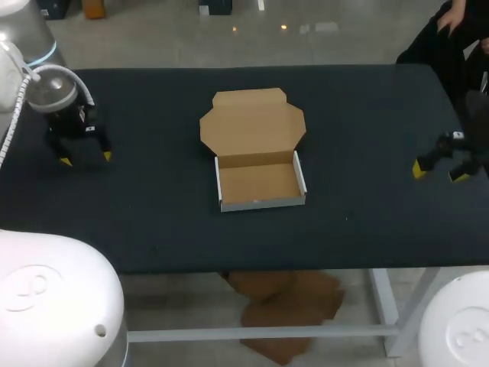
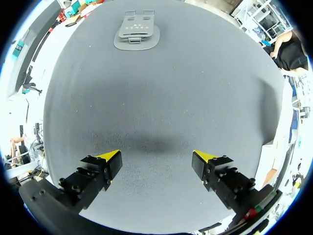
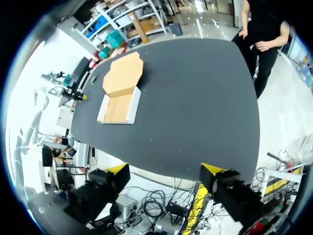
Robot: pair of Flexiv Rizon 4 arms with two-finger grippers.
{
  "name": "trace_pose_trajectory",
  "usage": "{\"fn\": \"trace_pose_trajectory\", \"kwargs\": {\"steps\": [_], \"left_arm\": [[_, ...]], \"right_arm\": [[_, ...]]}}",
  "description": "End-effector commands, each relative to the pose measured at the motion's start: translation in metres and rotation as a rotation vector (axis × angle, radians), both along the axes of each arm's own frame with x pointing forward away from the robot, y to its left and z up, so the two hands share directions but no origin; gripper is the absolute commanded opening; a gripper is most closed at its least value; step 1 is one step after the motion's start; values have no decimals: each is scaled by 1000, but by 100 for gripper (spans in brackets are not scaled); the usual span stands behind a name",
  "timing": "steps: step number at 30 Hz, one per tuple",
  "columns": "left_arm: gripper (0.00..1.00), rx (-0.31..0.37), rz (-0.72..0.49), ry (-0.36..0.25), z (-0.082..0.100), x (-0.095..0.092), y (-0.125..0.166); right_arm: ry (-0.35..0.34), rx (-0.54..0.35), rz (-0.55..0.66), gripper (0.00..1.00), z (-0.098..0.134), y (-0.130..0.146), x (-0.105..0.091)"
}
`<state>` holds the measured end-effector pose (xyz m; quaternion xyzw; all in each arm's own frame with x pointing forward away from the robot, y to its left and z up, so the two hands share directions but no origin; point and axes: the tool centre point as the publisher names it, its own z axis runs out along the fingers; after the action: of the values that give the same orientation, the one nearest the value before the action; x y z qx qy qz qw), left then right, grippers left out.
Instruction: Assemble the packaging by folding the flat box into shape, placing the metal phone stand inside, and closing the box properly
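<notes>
The dark surface (image 1: 153, 222) carries a cardboard box (image 1: 257, 180) at its middle, with the tray walls folded up and the lid lying flat open on the tray's far side. My left jaws hang well to the box's left, wide open and empty. The metal phone stand (image 2: 137, 32) lies flat far ahead of them, outside the box. My right jaws hang well to the box's right, near the surface's edge, also wide open and holding nothing

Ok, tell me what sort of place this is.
Probably a robot packaging test bench: the left hand and right hand hang open at a black table holding an open cardboard box and a metal phone stand.
</notes>
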<state>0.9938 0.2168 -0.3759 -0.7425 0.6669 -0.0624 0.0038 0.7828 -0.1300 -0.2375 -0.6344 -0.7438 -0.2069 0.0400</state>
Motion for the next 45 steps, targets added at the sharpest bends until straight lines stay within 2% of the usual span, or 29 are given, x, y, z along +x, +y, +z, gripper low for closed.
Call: {"fn": "trace_pose_trajectory", "kwargs": {"steps": [1,18,27,45], "left_arm": [[100,5,-8,0,-3,11,4],[100,35,-25,12,-19,55,23],[100,38,-35,17,-21,77,34],[100,31,-51,13,-22,109,46]], "right_arm": [[4,-1,1,100,2,0,-1],[4,-1,1,100,2,0,-1],[4,-1,1,100,2,0,-1],[4,-1,1,100,2,0,-1]]}}
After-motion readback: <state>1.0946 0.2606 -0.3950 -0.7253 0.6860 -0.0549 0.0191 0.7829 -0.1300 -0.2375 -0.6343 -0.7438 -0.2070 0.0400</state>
